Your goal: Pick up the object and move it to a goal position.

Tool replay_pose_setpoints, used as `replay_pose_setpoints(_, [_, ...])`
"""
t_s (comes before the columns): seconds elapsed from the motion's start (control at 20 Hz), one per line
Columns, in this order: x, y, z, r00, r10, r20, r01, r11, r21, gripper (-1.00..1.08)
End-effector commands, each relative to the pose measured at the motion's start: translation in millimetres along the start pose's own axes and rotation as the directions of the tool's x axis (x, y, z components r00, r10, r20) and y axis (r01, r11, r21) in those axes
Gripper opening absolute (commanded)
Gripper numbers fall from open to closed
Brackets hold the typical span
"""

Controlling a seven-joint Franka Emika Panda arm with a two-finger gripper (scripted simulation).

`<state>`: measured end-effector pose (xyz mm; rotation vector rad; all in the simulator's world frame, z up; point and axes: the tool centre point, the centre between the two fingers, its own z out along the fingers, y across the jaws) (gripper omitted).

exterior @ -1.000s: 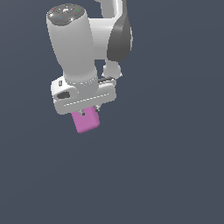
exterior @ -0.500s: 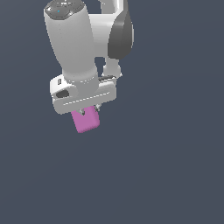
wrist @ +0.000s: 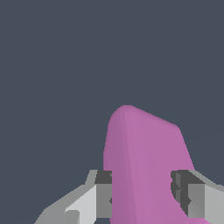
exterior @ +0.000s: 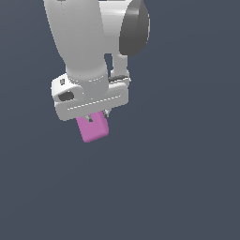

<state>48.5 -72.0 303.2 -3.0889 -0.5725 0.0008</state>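
Barely shifted in exterior view | gripper (wrist: 142, 197) clenched on pink cube (exterior: 93, 128) | cube hanging directly below, between pads (wrist: 103, 192)

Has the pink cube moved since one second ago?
Cannot tell. The cube sits almost where it was in the exterior view, held by the gripper; no fixed landmark shows.
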Motion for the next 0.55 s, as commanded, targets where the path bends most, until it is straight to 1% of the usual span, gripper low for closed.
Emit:
replay_pose_setpoints(0.0, [6.0,-1.9,-9.7,1.000,0.000,-0.001,0.000,1.000,0.000,-1.00])
replay_pose_setpoints(0.25, [13.6,-4.0,-21.0,1.000,0.000,-0.001,0.000,1.000,0.000,-1.00])
replay_pose_setpoints(0.5, [16.0,-4.1,-23.7,1.000,0.000,-0.001,0.000,1.000,0.000,-1.00])
